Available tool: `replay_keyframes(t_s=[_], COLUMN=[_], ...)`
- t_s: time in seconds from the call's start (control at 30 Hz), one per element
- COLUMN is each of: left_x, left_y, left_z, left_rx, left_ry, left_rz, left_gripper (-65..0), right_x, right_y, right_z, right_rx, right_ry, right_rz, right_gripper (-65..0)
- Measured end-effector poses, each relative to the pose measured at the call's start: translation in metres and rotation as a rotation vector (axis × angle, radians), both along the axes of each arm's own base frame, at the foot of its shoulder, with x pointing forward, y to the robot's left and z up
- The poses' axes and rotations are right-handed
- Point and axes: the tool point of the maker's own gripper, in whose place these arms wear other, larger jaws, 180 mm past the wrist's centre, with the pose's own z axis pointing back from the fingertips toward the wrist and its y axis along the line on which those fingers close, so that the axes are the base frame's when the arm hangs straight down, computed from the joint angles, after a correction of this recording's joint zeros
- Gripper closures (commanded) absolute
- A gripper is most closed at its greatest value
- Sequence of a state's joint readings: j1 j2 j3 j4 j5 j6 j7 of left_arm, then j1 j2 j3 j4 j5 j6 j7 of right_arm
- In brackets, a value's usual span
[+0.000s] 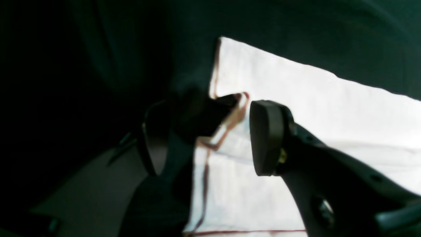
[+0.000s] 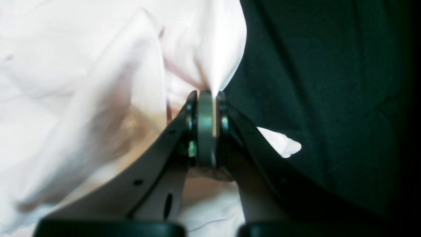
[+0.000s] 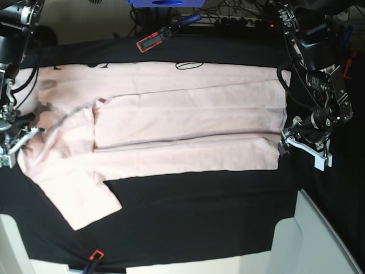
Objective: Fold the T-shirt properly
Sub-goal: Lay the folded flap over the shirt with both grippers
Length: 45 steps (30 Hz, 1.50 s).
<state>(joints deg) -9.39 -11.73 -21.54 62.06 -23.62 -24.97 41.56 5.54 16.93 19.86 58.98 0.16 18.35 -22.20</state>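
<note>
t-shirt [image 3: 188,123]: long axis 9-to-3 on tabletop [image 3: 194,211]; left hand [image 3: 283,140] released at 3 o'clock hem; right hand [image 3: 12,132] clenched on 9 o'clock end.

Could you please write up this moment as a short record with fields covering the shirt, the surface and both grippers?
garment: large pale pink cotton T-shirt, spread out, long sides folded inward
surface: black tablecloth
left gripper: jaws open at the shirt's hem corner, nothing held
right gripper: jaws shut on a pinch of the shirt's fabric
one sleeve: splayed out toward the front edge, unfolded
</note>
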Motion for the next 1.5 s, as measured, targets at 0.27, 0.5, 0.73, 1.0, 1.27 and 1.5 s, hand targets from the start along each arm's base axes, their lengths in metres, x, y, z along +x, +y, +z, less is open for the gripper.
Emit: replay_keyframes(t_s=[0.27,0.5,0.73,1.0,1.27,1.5], left_x=[0.010,0.006,0.020,0.023,0.012,0.001], left_y=[-0.002,-0.007,-0.037,-0.043,-0.039,-0.026], left_z=[-0.005,-0.018,-0.016,-0.016,-0.019,0.011], left_rx=[-0.027,-0.054,-0.039,-0.047,-0.029,0.072], left_ry=[0.000,0.023,0.020,0.015,0.023,-0.048], left_rz=[0.010,0.017,-0.083,-0.087,-0.086,-0.117], left_gripper=[-38.0,-38.0,-23.2,-2.9,0.0,0.0], right_x=[0.000,0.000,0.000,0.000,0.001,0.022], right_y=[0.000,0.000,0.000,0.000,-0.001,-0.001], right_z=[0.000,0.000,0.000,0.000,0.002,0.035], right_rx=[0.000,0.000,-0.001,-0.001,-0.001,-0.036], right_ry=[0.000,0.000,-0.001,0.000,-0.005,-0.099], right_rz=[0.000,0.000,0.000,0.000,-0.001,0.016], right_gripper=[0.0,0.0,0.0,0.0,0.0,0.0])
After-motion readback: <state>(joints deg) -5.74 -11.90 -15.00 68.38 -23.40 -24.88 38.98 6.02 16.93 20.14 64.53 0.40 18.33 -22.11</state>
